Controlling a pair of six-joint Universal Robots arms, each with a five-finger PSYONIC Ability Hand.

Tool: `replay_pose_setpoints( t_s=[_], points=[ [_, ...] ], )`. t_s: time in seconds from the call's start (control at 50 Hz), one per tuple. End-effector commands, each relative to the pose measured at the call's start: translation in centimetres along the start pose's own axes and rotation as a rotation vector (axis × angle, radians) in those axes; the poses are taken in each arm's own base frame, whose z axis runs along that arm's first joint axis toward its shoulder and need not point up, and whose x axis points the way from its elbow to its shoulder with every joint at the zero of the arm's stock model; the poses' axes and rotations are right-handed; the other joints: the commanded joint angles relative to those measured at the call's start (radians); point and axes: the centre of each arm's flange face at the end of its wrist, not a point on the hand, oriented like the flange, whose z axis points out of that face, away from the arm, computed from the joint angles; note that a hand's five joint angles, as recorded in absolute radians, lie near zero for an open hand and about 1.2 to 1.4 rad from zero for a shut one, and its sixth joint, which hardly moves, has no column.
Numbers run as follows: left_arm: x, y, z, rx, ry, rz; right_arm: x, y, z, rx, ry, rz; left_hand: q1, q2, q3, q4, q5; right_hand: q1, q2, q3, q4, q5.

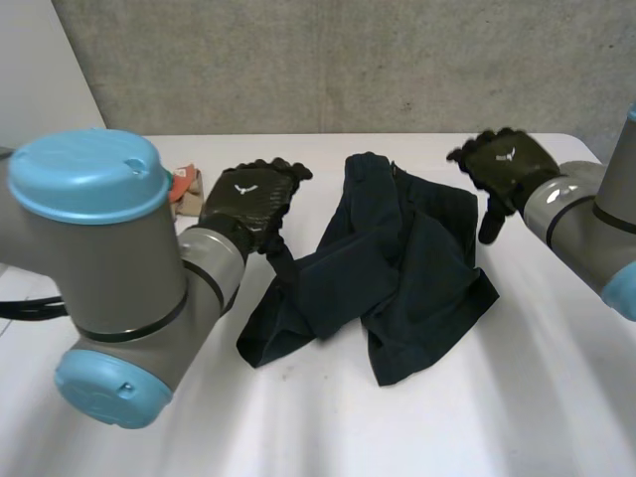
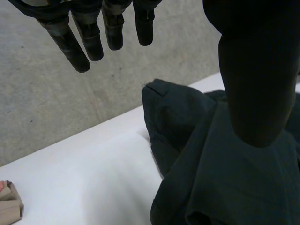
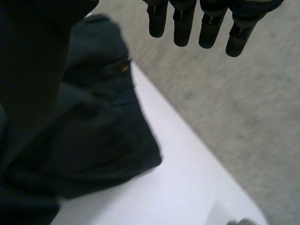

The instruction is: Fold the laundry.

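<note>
A dark navy garment (image 1: 383, 268) lies crumpled in the middle of the white table (image 1: 517, 397), bunched into folds with one end reaching the far edge. My left hand (image 1: 248, 204) hovers just left of it, fingers straight and holding nothing. In the left wrist view its fingers (image 2: 89, 37) hang above the table's far edge and the thumb (image 2: 258, 79) stands over the garment (image 2: 211, 159). My right hand (image 1: 502, 164) hovers at the garment's far right side, open and empty. In the right wrist view the fingers (image 3: 206, 23) are straight, beyond the table's edge.
A small tan and orange object (image 1: 183, 189) lies on the table behind my left hand, also beside the hand in the left wrist view (image 2: 9, 204). A grey concrete wall (image 1: 348, 60) runs behind the table's far edge.
</note>
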Motion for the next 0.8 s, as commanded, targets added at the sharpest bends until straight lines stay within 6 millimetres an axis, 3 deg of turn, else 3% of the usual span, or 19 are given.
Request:
replay_pose_setpoints(
  t_s=[0.02, 0.06, 0.14, 0.18, 0.26, 0.28, 0.3, 0.4, 0.44, 0.48, 0.54, 0.6, 0.68, 0.72, 0.76, 0.78, 0.8],
  points=[
    [2.1, 2.9, 1.8, -0.059, 0.045, 0.120, -1.2, 3.7, 0.2, -0.153, -0.064, 0.112, -0.027, -0.027, -0.031, -0.024, -0.050, -0.042, -0.030, -0.027, -0.034, -0.046],
    [2.6, 3.9, 2.5, -0.080, 0.050, 0.145, -1.5, 4.7, 0.6, -0.180, -0.069, 0.146, -0.027, -0.027, -0.031, -0.024, -0.050, -0.042, -0.030, -0.027, -0.034, -0.046],
    [3.1, 6.6, 3.9, -0.176, 0.029, 0.232, -2.5, 7.2, 1.5, -0.253, -0.085, 0.252, 0.308, 0.307, 0.304, 0.310, 0.285, -0.042, -0.030, -0.027, -0.034, -0.046],
    [3.0, 7.1, 4.2, -0.205, 0.006, 0.258, -3.0, 7.7, 1.5, -0.270, -0.097, 0.281, 0.414, 0.413, 0.410, 0.416, 0.391, 0.078, 0.090, 0.093, 0.086, 0.074],
    [2.7, 7.3, 5.3, -0.231, -0.037, 0.291, -3.9, 8.0, 1.2, -0.285, -0.106, 0.330, 0.906, 0.906, 0.902, 0.909, 0.883, 0.767, 0.779, 0.781, 0.775, 0.762],
    [2.4, 6.8, 5.9, -0.215, -0.052, 0.296, -4.1, 7.8, 1.1, -0.281, -0.105, 0.345, 1.163, 1.163, 1.159, 1.166, 1.140, 1.176, 1.188, 1.191, 1.184, 1.172],
    [2.2, 6.4, 6.2, -0.202, -0.057, 0.299, -4.0, 7.6, 1.1, -0.271, -0.097, 0.351, 1.195, 1.194, 1.190, 1.197, 1.171, 1.180, 1.192, 1.195, 1.188, 1.176],
    [0.8, 2.5, 8.5, -0.072, -0.111, 0.359, -4.1, 5.5, 0.1, -0.191, -0.065, 0.398, 1.195, 1.194, 1.191, 1.197, 1.172, 1.180, 1.192, 1.195, 1.188, 1.176],
    [-0.6, -0.2, 10.2, 0.037, -0.164, 0.391, -4.8, 3.8, -0.6, -0.136, -0.066, 0.421, 1.195, 1.194, 1.191, 1.197, 1.172, 1.180, 1.192, 1.195, 1.188, 1.176],
    [-2.1, -2.7, 12.1, 0.159, -0.220, 0.427, -5.5, 2.7, -1.3, -0.111, -0.059, 0.503, 1.195, 1.194, 1.191, 1.197, 1.172, 1.180, 1.192, 1.195, 1.188, 1.176],
    [-3.4, -4.7, 13.8, 0.268, -0.266, 0.460, -7.4, 1.6, -2.1, -0.100, -0.068, 0.681, 1.195, 1.194, 1.191, 1.197, 1.172, 1.180, 1.192, 1.195, 1.188, 1.176],
    [-4.2, -5.2, 15.0, 0.318, -0.288, 0.486, -9.1, 1.3, -2.6, -0.111, -0.086, 0.807, 1.195, 1.194, 1.191, 1.197, 1.172, 1.180, 1.192, 1.195, 1.188, 1.176],
    [-4.4, -4.2, 16.5, 0.345, -0.274, 0.508, -12.6, 0.6, -2.7, -0.102, -0.157, 0.926, 1.195, 1.194, 1.191, 1.197, 1.172, 1.180, 1.192, 1.195, 1.188, 1.176],
    [-4.5, -3.3, 17.0, 0.333, -0.261, 0.511, -14.2, 0.0, -2.2, -0.074, -0.197, 0.908, 1.190, 1.189, 1.185, 1.192, 1.166, 0.675, 0.687, 0.689, 0.682, 0.670],
    [-4.5, -3.0, 17.1, 0.328, -0.254, 0.512, -14.8, -0.2, -1.9, -0.071, -0.205, 0.867, 0.851, 0.850, 0.847, 0.853, 0.828, 0.266, 0.278, 0.280, 0.273, 0.261],
    [-4.4, -3.2, 16.9, 0.331, -0.257, 0.515, -14.7, -0.1, -2.0, -0.101, -0.193, 0.823, 0.439, 0.438, 0.435, 0.442, 0.416, 0.165, 0.177, 0.180, 0.173, 0.161],
    [-4.4, -3.3, 16.8, 0.331, -0.259, 0.514, -14.5, -0.1, -2.2, -0.120, -0.183, 0.798, 0.275, 0.274, 0.271, 0.278, 0.252, 0.138, 0.150, 0.153, 0.146, 0.133]
  ],
)
